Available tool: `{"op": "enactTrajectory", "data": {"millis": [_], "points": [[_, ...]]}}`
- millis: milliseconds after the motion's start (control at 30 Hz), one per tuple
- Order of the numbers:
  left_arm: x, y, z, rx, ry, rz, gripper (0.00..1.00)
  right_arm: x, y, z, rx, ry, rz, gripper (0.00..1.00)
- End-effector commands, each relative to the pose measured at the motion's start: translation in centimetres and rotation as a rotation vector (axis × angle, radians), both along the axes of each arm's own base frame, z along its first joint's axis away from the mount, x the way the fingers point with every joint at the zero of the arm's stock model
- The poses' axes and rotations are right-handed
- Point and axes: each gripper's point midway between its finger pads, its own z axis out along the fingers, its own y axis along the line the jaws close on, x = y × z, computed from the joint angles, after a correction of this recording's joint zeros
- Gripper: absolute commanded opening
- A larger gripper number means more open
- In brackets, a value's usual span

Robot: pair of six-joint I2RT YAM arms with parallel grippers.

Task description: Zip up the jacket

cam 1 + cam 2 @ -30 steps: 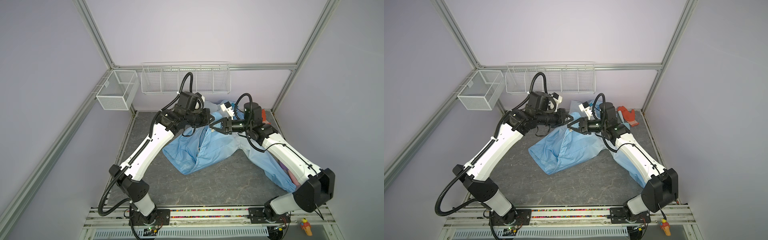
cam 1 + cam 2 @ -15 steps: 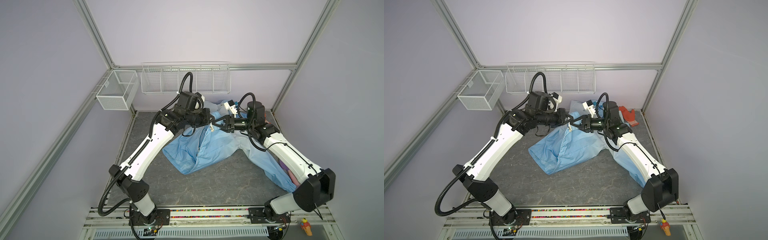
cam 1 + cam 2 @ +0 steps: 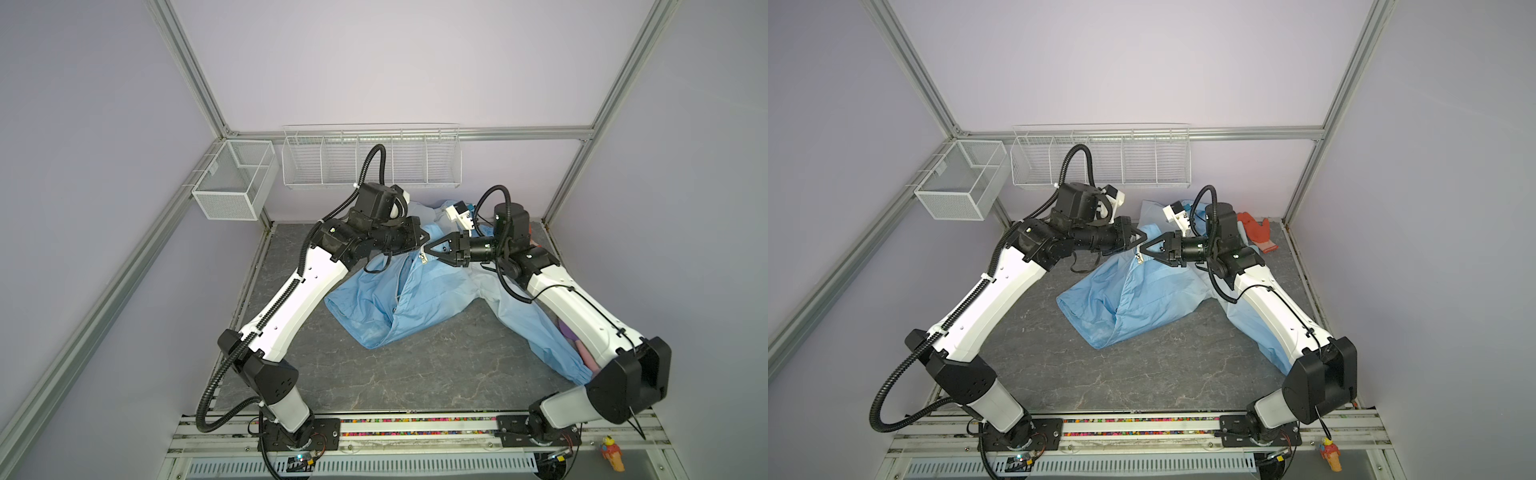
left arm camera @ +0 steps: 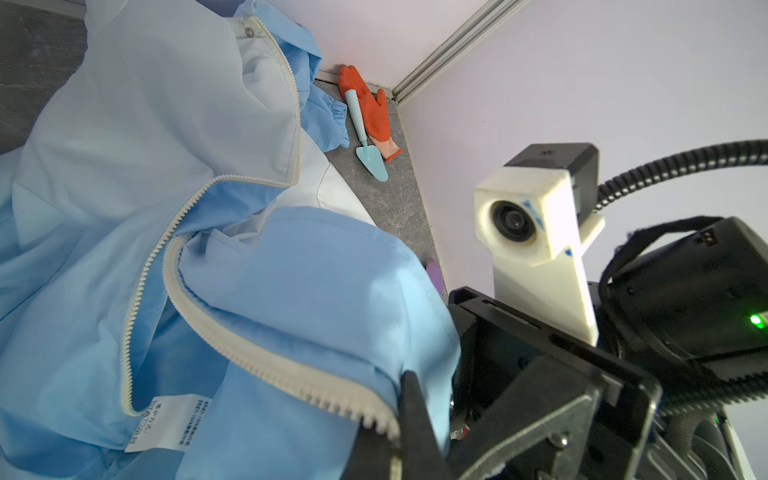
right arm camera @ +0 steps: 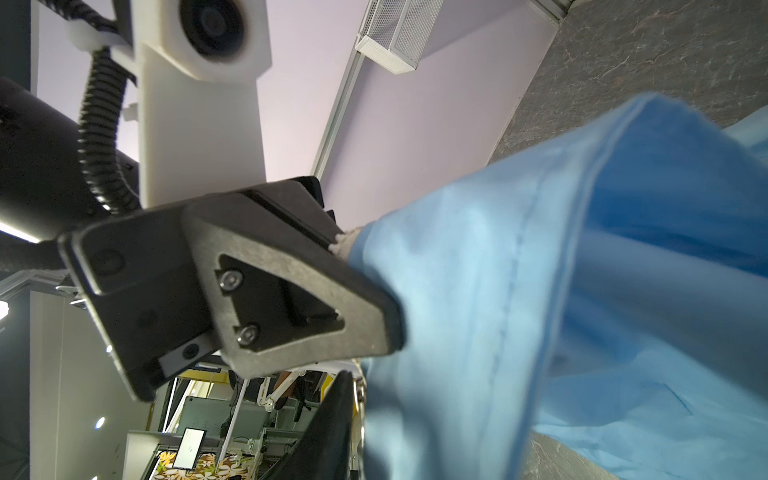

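Blue jacket, clamped in closed left hand

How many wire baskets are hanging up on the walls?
2. A small boxy wire basket hangs on the left rail near the corner. A long divided wire basket hangs on the back wall. No others show.

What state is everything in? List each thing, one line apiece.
Light-blue thin jacket: crumpled on the grey table, front edge lifted.
Long white front zipper: unzipped where visible, tooth rows apart.
Left gripper: shut on the jacket's zipper edge.
Right gripper: at the same edge; open or shut unclear.
Small orange glove: lying flat in the back corner.
Pale-blue hand trowel: lying across the glove.
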Motion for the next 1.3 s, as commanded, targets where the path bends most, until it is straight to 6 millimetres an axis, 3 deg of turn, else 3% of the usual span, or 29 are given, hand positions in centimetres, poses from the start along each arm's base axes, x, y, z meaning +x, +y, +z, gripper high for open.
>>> {"op": "enactTrajectory", "data": {"millis": [0, 267, 533, 733, 1067, 1200, 1267], "points": [[-0.3, -0.3, 1.9, -0.04, -0.041, -0.014, 0.0, -0.4, 0.4, 0.5, 0.007, -0.022, 0.039, 0.32], [-0.3, -0.3, 1.7, -0.038, -0.035, -0.016, 0.0, -0.2, 1.0, 0.6, 0.011, -0.025, 0.047, 0.32], [-0.2, -0.3, 1.6, -0.037, -0.033, -0.013, 0.0, -0.2, 1.1, 0.6, 0.012, -0.023, 0.053, 0.23], [-0.2, -0.4, 1.6, -0.036, -0.035, -0.013, 0.0, -0.4, 1.1, 0.6, 0.015, -0.022, 0.064, 0.29], [0.0, -0.3, 1.6, -0.032, -0.035, -0.004, 0.0, -0.6, 1.4, 0.5, 0.011, -0.03, 0.073, 0.09], [0.2, -0.1, 1.5, -0.022, -0.041, 0.011, 0.0, -0.6, 1.3, 0.4, 0.004, -0.038, 0.06, 0.07], [0.4, 0.5, 1.7, -0.009, -0.054, 0.031, 0.17, -0.5, 1.2, 0.5, -0.001, -0.05, 0.042, 0.07]]}}
